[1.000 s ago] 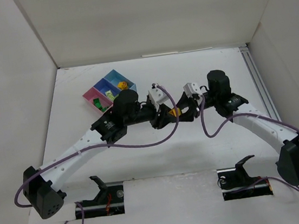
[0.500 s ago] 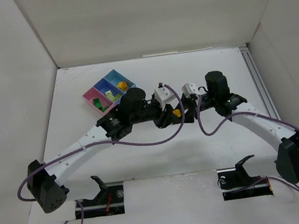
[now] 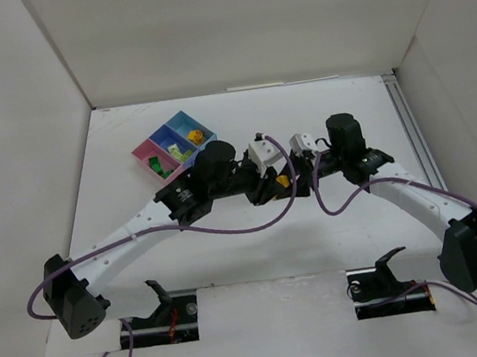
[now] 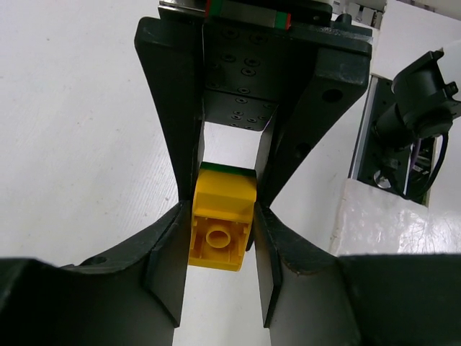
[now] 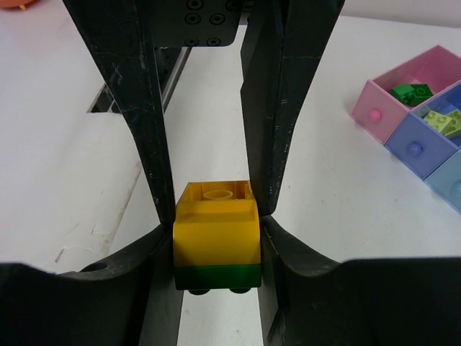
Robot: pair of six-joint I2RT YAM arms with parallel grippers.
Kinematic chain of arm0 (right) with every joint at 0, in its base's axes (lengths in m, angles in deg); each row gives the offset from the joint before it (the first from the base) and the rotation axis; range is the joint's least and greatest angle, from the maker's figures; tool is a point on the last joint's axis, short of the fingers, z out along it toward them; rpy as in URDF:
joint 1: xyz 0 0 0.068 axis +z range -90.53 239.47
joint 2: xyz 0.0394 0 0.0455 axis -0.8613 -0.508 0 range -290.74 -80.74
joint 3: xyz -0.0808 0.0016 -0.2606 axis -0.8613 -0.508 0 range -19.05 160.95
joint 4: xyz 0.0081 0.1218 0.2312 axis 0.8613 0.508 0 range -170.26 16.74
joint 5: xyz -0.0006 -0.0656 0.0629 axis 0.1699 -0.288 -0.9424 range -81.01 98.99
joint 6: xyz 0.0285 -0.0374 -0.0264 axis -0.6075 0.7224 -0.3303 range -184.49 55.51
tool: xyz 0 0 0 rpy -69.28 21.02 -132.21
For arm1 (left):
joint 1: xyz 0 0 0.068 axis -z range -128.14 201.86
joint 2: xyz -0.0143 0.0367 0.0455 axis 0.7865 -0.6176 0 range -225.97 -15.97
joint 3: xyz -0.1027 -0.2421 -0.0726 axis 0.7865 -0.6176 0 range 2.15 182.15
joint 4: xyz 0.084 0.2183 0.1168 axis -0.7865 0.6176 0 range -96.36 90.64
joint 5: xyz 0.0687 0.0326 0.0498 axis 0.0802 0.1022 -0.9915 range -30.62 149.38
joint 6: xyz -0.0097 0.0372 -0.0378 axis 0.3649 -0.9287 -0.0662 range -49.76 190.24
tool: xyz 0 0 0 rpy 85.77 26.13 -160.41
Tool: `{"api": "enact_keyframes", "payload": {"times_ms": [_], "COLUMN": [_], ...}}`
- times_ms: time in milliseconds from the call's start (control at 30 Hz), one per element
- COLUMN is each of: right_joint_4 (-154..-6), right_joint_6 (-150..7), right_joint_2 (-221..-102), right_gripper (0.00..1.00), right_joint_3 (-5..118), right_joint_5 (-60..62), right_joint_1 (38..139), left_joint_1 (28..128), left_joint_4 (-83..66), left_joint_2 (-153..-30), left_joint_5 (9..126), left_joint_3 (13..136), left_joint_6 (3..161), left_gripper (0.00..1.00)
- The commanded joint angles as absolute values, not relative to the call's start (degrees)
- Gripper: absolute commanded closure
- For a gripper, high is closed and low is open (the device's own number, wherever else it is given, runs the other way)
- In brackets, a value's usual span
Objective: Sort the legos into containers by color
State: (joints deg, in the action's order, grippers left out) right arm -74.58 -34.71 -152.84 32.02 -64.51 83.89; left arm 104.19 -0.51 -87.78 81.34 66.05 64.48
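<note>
Over the last second the left arm has been held near the middle of the overhead frame. The left hand (image 4: 220, 213) has been brought tip to tip with the right hand (image 5: 216, 223), just right of centre above the worktop (image 3: 327, 115). The two hands were already together earlier.

The left jaws have been narrowed. In the left wrist view its fingers (image 4: 169, 252) now appear pressed against both sides of the yellow brick (image 4: 218, 241). The right hand has not been altered: it is clamped on the brick pair (image 3: 282, 180) at its lower end, where the green brick (image 5: 217, 275) is stuck under the yellow one.

The pair is thus held off the worktop by both hands at once, one at each end. This is judged to be the set-up for pulling the two colours apart, since a joined pair cannot be sorted as it is.

The tray (image 3: 141, 151) lies well apart, at the upper left of the overhead frame. Dark green pieces (image 3: 157, 164) are already in a pink bin, lime ones (image 3: 179, 151) in a blue bin and a yellow one (image 3: 196, 136) in the next. Once split, each half has a matching bin waiting.
</note>
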Motion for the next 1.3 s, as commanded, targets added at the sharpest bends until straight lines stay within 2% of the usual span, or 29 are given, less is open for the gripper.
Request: {"api": "enact_keyframes", "payload": {"times_ms": [0,133,233,367,600,700,767,833,867,1100,1267], "right_joint_4": [-78.15,-77.09,-76.57,-75.95,-74.37,-74.37,-74.37,-74.37,-74.37,-74.37,-74.37], "right_joint_6": [-34.87,-34.87,-34.87,-34.87,-35.4,-35.4,-35.4,-35.4,-34.88,-34.08,-34.08], "right_joint_2": [-151.05,-151.05,-151.05,-151.05,-151.05,-151.05,-151.05,-151.58,-152.1,-153.87,-153.87], "right_gripper": [0.97,0.95,0.99,1.0,1.0,1.0,1.0,1.0,1.0,1.0,1.0], "right_joint_3": [36.94,36.41,35.79,34.57,34.56,34.03,34.64,35.18,35.79,36.94,36.94], "right_joint_5": [-69.76,-69.76,-69.76,-69.07,-67.21,-67.21,-68.79,-69.49,-70.54,-73.63,-72.31], "right_joint_1": [84.87,83.2,81.97,81.36,80.12,79.59,79.59,79.59,79.59,80.12,81.35], "left_joint_1": [105.03,103.98,100.55,98.71,97.03,96.5,96.5,96.5,96.5,96.5,96.5], "left_joint_4": [-5.22,-5.83,-6.36,-6.36,-6.36,-6.7,-7.23,-7.93,-8.64,-10.75,-12.07], "left_joint_2": [-87.43,-82.17,-79.0,-74.69,-73.45,-73.45,-74.68,-76.43,-76.96,-79.96,-81.19], "left_joint_5": [76.09,68.89,67.39,61.07,57.11,59.28,66.39,73.57,76.06,93.29,97.97], "left_joint_3": [64.82,62.1,59.99,58.22,57.61,57.61,57.61,58.14,58.14,58.14,59.37], "left_joint_6": [64.35,66.37,67.87,69.01,70.15,69.63,67.87,66.39,65.76,62.25,61.1], "left_gripper": [1.0,1.0,1.0,1.0,1.0,1.0,0.91,0.72,0.56,0.33,0.31]}}
